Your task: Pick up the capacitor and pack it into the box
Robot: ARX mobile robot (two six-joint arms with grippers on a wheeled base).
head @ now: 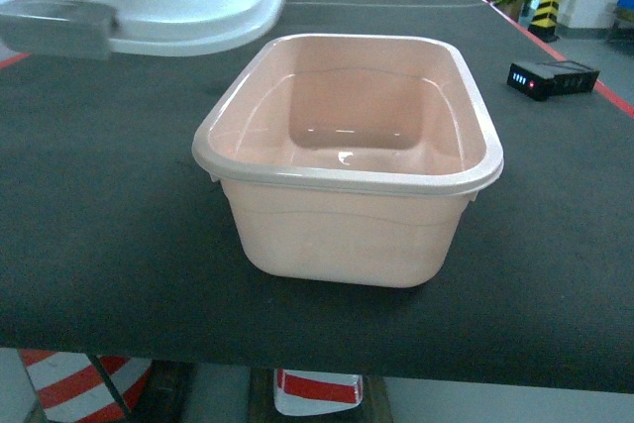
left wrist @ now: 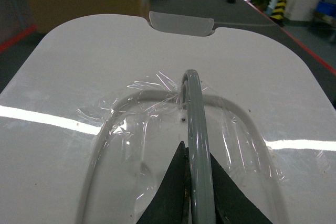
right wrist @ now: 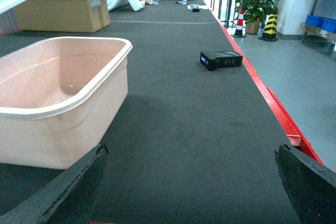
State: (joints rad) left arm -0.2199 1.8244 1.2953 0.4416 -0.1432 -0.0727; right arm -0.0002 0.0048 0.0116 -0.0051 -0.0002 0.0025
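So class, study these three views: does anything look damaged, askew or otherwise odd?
Crinkled clear film clings loosely around the grey handle on the white lid, which the left tool holds off the empty pink box. No capacitor is visible.

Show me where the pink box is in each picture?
Head: pink box sits in the middle, open and empty.
Left wrist: not in it; only the white lid shows.
Right wrist: box at left.
Shared landmark: black device on the dark table.
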